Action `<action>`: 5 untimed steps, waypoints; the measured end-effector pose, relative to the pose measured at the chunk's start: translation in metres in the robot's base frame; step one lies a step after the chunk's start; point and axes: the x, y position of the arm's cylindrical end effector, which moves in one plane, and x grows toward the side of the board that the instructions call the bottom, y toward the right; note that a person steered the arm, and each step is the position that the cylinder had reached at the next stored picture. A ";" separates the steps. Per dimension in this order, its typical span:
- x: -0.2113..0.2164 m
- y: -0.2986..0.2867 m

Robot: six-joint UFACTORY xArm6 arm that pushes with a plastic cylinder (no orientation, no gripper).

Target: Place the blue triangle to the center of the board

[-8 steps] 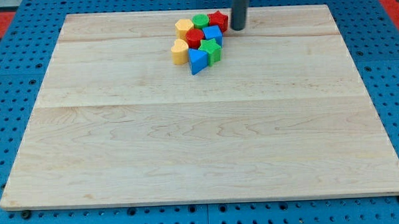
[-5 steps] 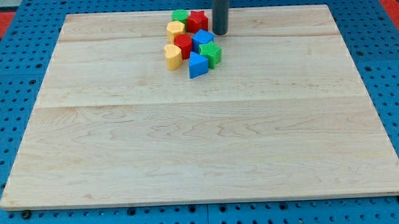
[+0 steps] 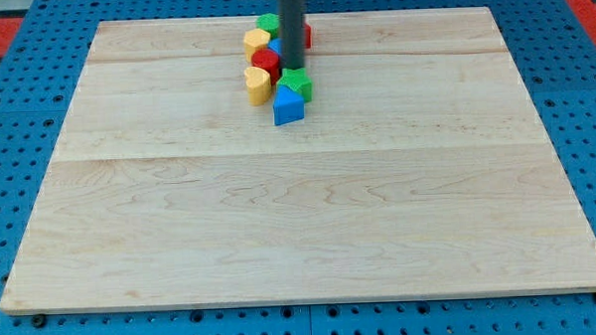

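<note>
The blue triangle (image 3: 288, 106) lies at the lower end of a tight cluster of blocks near the view's top, left of the board's middle line. My tip (image 3: 292, 66) stands inside the cluster, just above the green star (image 3: 296, 84), which touches the blue triangle's top. A red round block (image 3: 265, 61) is left of the tip. A yellow heart-like block (image 3: 257, 83) is left of the triangle. A blue block is mostly hidden behind the rod.
A yellow block (image 3: 254, 39), a green block (image 3: 268, 24) and a red block (image 3: 306, 34) sit at the cluster's top by the rod. The wooden board (image 3: 300, 227) lies on a blue pegboard.
My tip has moved to the view's left and down into the cluster. The blocks have shifted left; the blue triangle and green star moved slightly left and down.
</note>
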 end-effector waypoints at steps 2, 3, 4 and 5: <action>0.001 -0.008; 0.001 0.038; 0.001 0.079; 0.001 0.114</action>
